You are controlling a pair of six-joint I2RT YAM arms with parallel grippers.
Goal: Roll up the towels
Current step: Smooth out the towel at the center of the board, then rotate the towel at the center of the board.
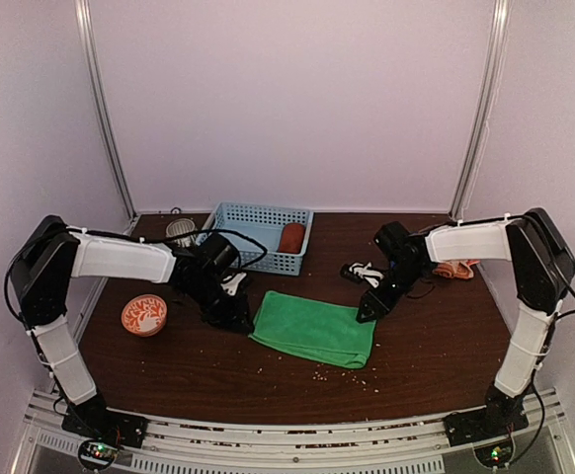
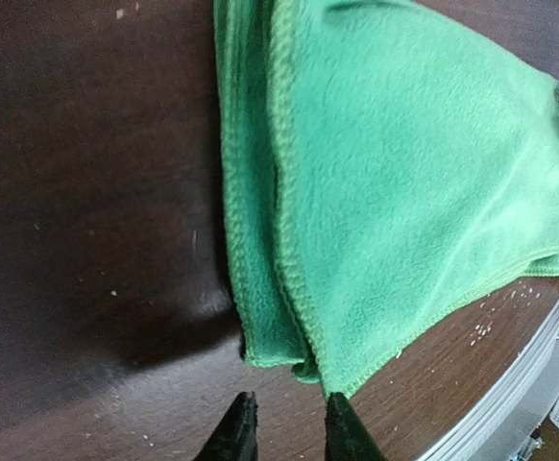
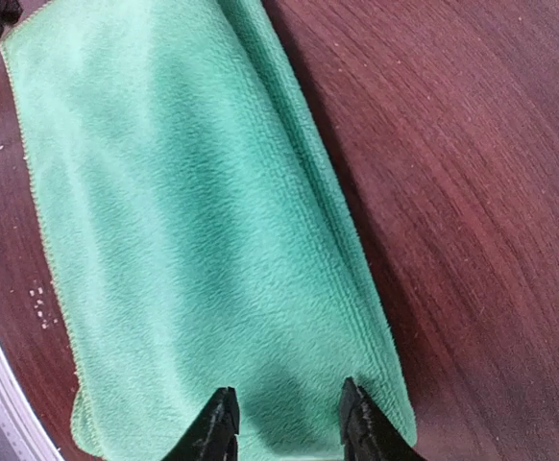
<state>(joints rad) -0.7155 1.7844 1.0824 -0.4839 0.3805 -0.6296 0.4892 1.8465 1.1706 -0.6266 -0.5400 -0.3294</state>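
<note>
The green towel (image 1: 312,331) lay folded flat in the middle of the tabletop (image 1: 169,365). The left fingers (image 2: 236,437) stood a little apart at its left edge and grasped nothing. The right fingers (image 3: 212,432) were spread over its right edge, also released. A rust-red towel (image 1: 290,237), rolled, lay inside the blue basket (image 1: 253,215).

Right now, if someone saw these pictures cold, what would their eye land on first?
The bright green fleecy towel, folded flat in the middle of the dark wooden table, stands out first, the left gripper at one end and the right gripper at the other, both slightly open. Behind it sits a light blue plastic lattice basket holding a rust-red rolled towel, and at the left a round orange-and-white patterned bowl.
</note>
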